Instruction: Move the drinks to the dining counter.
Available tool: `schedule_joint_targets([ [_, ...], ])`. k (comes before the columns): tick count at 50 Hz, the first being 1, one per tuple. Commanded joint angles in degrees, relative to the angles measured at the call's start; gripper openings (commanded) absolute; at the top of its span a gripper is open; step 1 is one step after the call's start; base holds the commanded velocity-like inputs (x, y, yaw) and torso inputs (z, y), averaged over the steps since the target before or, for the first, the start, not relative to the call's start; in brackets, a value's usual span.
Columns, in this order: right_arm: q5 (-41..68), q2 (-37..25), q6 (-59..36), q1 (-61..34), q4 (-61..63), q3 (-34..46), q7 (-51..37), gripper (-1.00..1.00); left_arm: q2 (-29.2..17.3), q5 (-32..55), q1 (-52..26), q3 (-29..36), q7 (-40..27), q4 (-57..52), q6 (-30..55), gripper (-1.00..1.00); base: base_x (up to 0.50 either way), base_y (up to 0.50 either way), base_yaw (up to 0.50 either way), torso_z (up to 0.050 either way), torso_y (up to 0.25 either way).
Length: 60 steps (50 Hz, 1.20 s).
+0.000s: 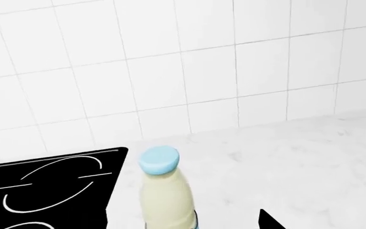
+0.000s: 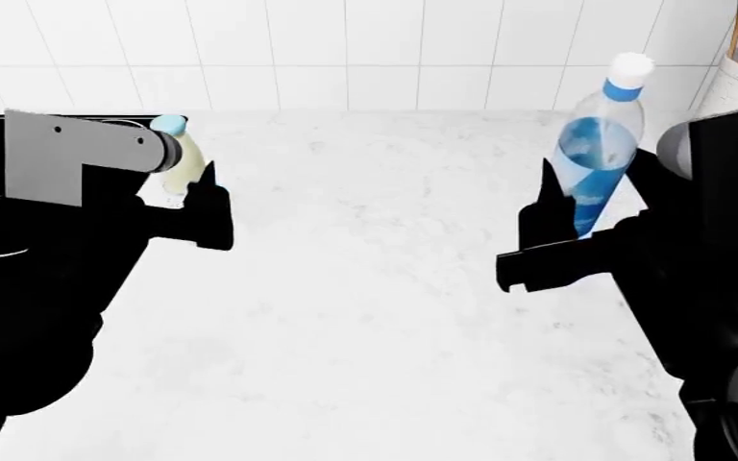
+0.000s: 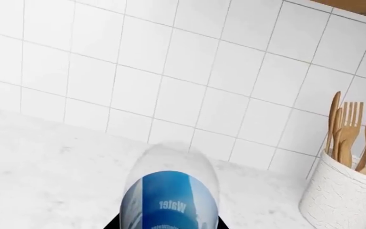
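Both drinks are at the marbled worktop (image 2: 369, 288), in front of the tiled wall, and the dining counter is not in any view. So the step in hand is, in my judgement, to secure the 2 bottles before carrying them away.

The cream bottle (image 2: 182, 159) with the pale blue cap stands upright just beside the black hob (image 1: 49, 186). The left gripper (image 2: 203, 206) is open and still short of it; in the left wrist view there are wide gaps between the bottle and the fingers on both sides.

The water bottle (image 2: 596, 154) with the white cap sits between the fingers of the right gripper (image 2: 587, 226) and leans a little, which suggests it is held, perhaps already raised. The jaws appear closed on its lower body. In the right wrist view the blue label (image 3: 170, 205) is very near the camera. A white crock with wooden utensils (image 3: 348, 191) stands near it on the same side.

To do this step well, I would secure a firm grip on both bottles low on the body, then raise them straight up. The water bottle should be kept away from the crock while turning, and both bottles kept upright, because a tall bottle held low can swing and slip.
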State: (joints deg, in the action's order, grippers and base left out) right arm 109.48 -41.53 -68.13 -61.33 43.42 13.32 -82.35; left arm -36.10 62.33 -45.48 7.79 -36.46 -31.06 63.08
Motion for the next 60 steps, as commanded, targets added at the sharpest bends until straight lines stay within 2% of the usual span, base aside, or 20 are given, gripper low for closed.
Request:
schedule_joint_targets([
  [1, 1.0, -0.61, 0.22, -1.79, 1.26, 0.69, -1.17, -1.0, 1.4, -6.1, -1.49, 3.27, 2.76, 6.17, -3.29, 1.0, 0.0, 0.0, 0.0, 0.0, 0.0],
  [27, 1.02, -2.31, 2.14, -0.67, 3.11, 1.36, -0.9, -1.0, 5.48, -15.57, -7.04, 11.65, 9.17, 20.96, -9.13, 1.0, 0.0, 0.0, 0.0, 0.0, 0.001],
  [58, 0.07, -2.79, 3.17, -1.11, 3.06, 3.09, 0.17, -1.0, 7.2, -19.38, -8.05, 14.23, 14.5, 32.42, -14.89, 1.0, 0.0, 0.0, 0.0, 0.0, 0.0],
  [59, -0.09, -2.9, 3.25, -0.87, 3.12, 2.94, 0.34, -1.0, 6.99, -19.47, -7.8, 14.62, 14.21, 31.77, -14.4, -1.0, 0.0, 0.0, 0.0, 0.0, 0.0],
  [60, -0.17, -2.96, 3.29, -0.77, 3.15, 2.92, 0.42, -1.0, 6.75, -19.3, -7.73, 15.04, 15.0, 31.46, -14.28, -1.0, 0.0, 0.0, 0.0, 0.0, 0.01],
])
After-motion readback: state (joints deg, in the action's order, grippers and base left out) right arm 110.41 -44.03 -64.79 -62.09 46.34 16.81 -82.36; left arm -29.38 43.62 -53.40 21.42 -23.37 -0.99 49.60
